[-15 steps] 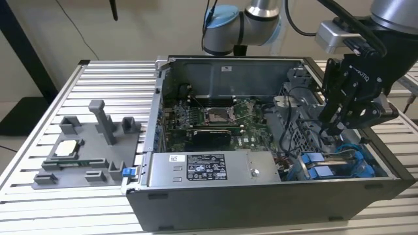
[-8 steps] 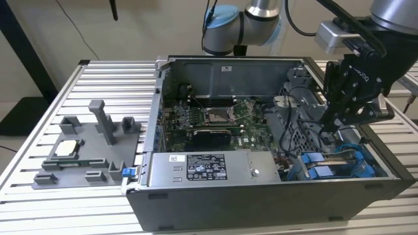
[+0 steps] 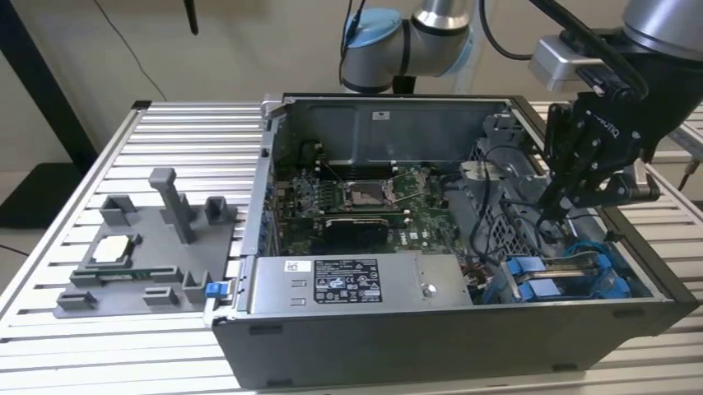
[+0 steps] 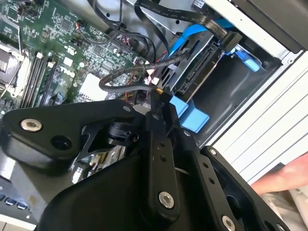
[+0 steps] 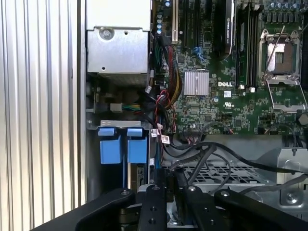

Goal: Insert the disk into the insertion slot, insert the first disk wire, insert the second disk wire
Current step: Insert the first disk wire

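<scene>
Where the disk point(image 4: 195, 72) sits in the insertion slot point(image 3: 615, 271), gripper point(image 4: 161, 97) pinched narrow on black disk wire point(image 4: 125, 72), tips beside blue carrier tab point(image 4: 190, 114).

The gripper point(image 4: 161, 99) points downward, pinched closed.

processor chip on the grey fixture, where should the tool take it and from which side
By two opposite edges, coming straight down from above. The processor chip lies flat on the grey fixture, so only its thin rim offers a hold. Probably close across the exterior view's left and right edges, since a green memory stick lies along its near side.
</scene>
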`<state>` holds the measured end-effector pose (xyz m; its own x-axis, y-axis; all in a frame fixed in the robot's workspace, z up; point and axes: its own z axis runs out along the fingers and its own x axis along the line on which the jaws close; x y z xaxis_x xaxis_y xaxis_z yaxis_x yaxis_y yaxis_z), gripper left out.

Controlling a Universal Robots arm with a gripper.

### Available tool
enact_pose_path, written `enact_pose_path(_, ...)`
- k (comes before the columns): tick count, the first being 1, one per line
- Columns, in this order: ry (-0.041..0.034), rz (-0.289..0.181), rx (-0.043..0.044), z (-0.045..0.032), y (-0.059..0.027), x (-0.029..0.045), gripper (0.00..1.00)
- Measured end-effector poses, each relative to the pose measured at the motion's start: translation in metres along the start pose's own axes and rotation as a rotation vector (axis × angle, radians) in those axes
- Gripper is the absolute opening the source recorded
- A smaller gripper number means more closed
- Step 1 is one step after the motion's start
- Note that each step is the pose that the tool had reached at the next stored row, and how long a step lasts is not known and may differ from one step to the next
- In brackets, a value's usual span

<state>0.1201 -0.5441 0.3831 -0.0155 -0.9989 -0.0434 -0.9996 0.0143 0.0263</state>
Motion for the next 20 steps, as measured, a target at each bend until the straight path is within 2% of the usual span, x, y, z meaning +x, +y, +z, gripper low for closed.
enact_pose_path(10, 0.0027, 0.000, 0.0000, 0.0039, -0.0029, 0.0020, 0.00)
enact_pose_path(20, 0.0041, 0.000, 0.0000, 0.0048, -0.0040, 0.0025, 0.00)
